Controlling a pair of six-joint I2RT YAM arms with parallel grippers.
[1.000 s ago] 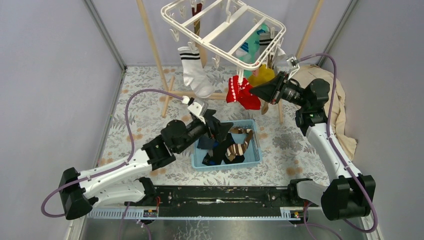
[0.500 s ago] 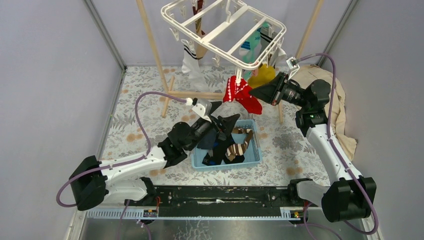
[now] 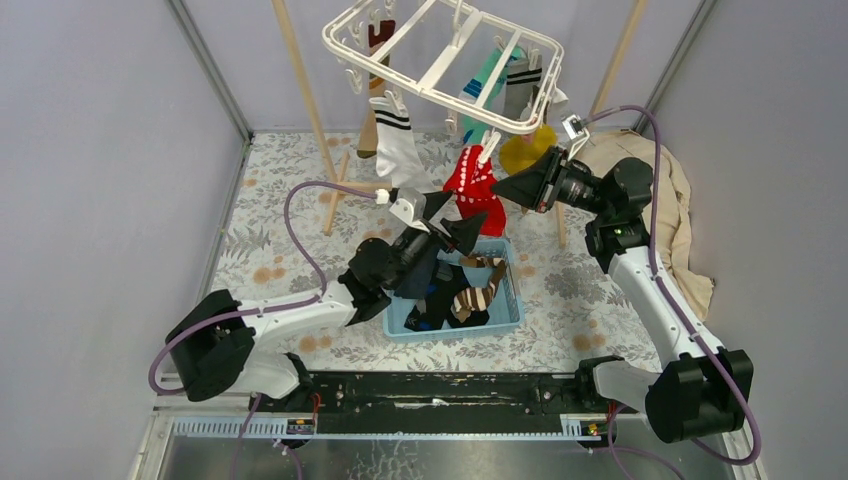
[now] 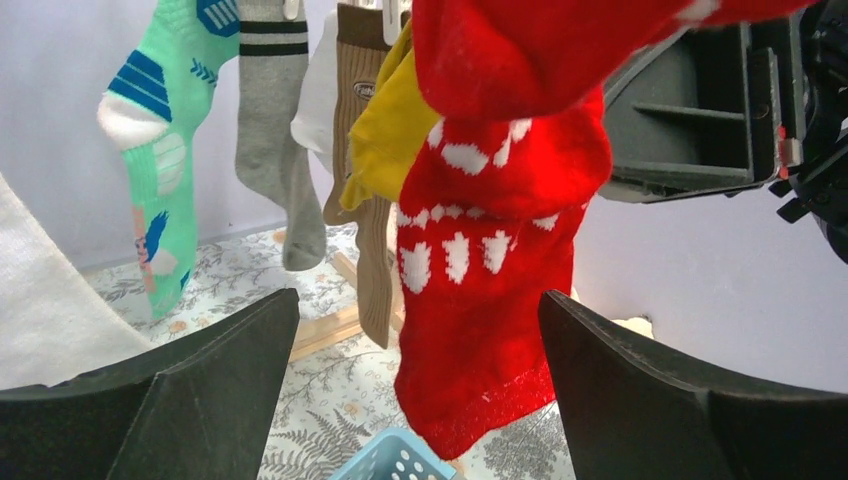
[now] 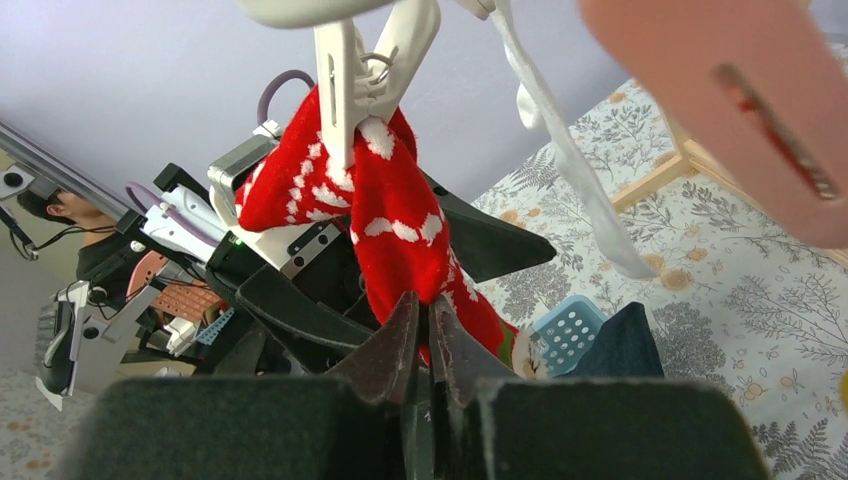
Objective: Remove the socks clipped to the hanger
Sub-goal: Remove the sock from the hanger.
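The white hanger (image 3: 445, 65) hangs tilted at the back, with socks on its clips. A red sock (image 3: 472, 183) with white marks dangles from a white clip (image 5: 350, 90). My right gripper (image 5: 425, 312) is shut on this red sock (image 5: 385, 215), pinching its side below the clip. My left gripper (image 4: 418, 300) is open just below, its fingers on either side of the red sock's (image 4: 490, 250) toe without touching it. Teal (image 4: 160, 150), grey (image 4: 275, 130), brown (image 4: 370, 220) and yellow (image 4: 385, 130) socks hang behind it. A white black-striped sock (image 3: 398, 140) hangs on the left.
A blue basket (image 3: 455, 332) holding several removed socks sits under the left gripper (image 3: 455, 225). Pale wooden rack poles (image 3: 300, 100) stand behind. A beige cloth (image 3: 680, 210) lies at the right wall. Grey walls close in both sides.
My left arm has swung forward and right, bringing its open jaws under the red sock. The hanger has swung and tilted. The right gripper has stayed on the red sock, closing slightly.
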